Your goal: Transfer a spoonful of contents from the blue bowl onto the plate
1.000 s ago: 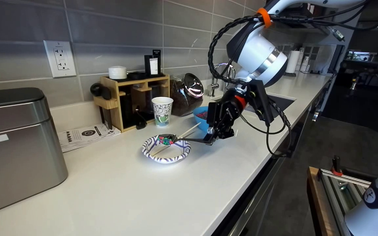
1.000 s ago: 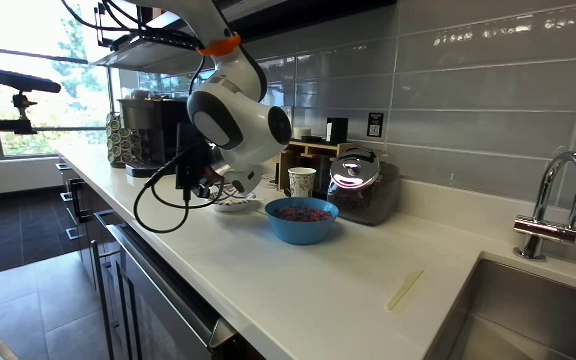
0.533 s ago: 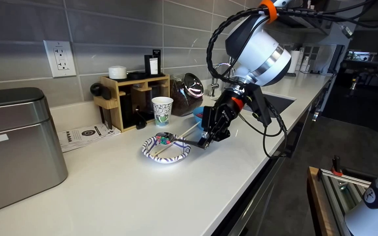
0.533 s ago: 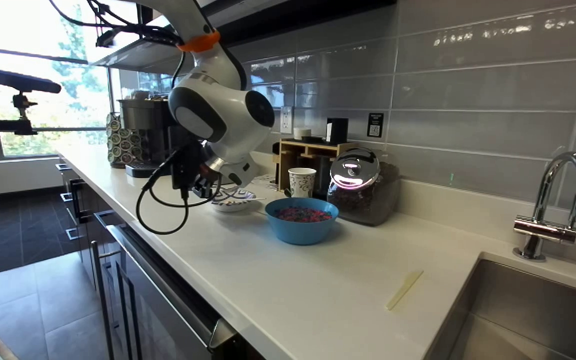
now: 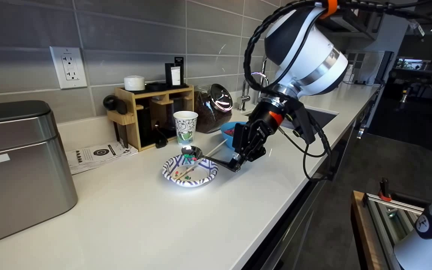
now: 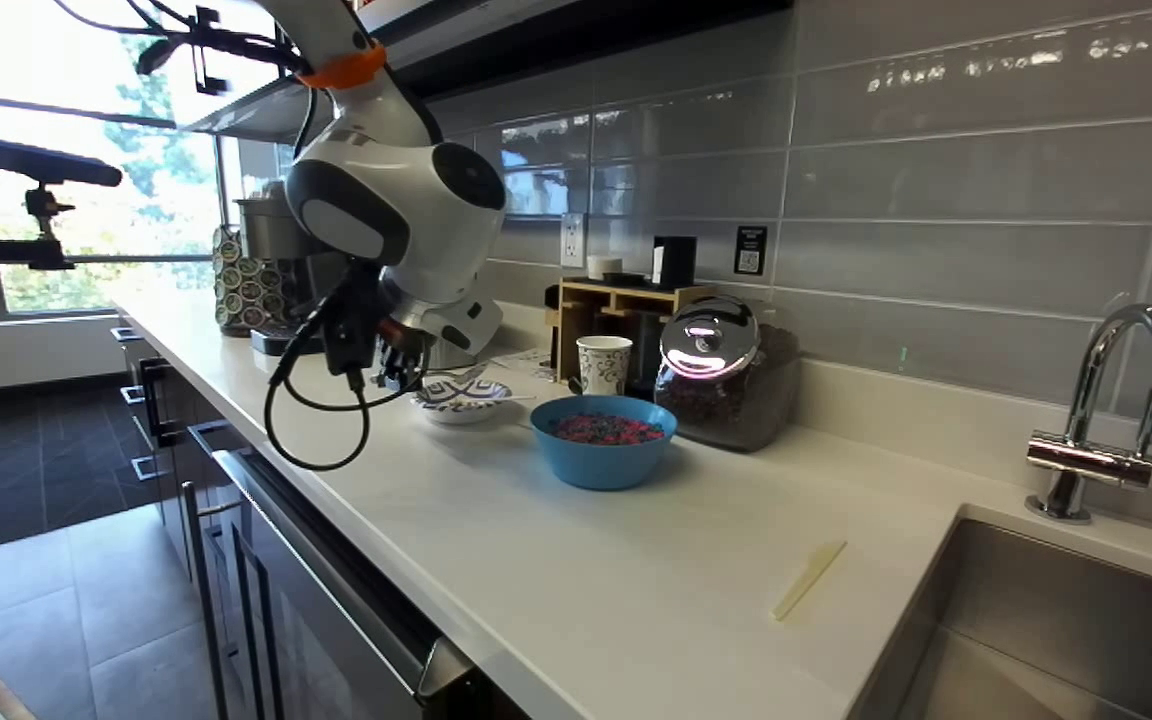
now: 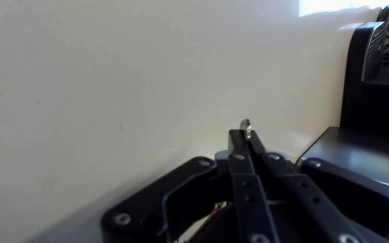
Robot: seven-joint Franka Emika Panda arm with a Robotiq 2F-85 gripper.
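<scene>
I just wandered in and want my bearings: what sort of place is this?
Probably a kitchen, perhaps in an office. A curved chrome tap stands beside a rectangular steel sink, and what looks like an upright rack of round coffee pods sits on the long white counter.

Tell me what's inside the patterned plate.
Part of a pale stick and a few red and green pieces show in the patterned plate; anything directly behind the spoon is hidden.
</scene>
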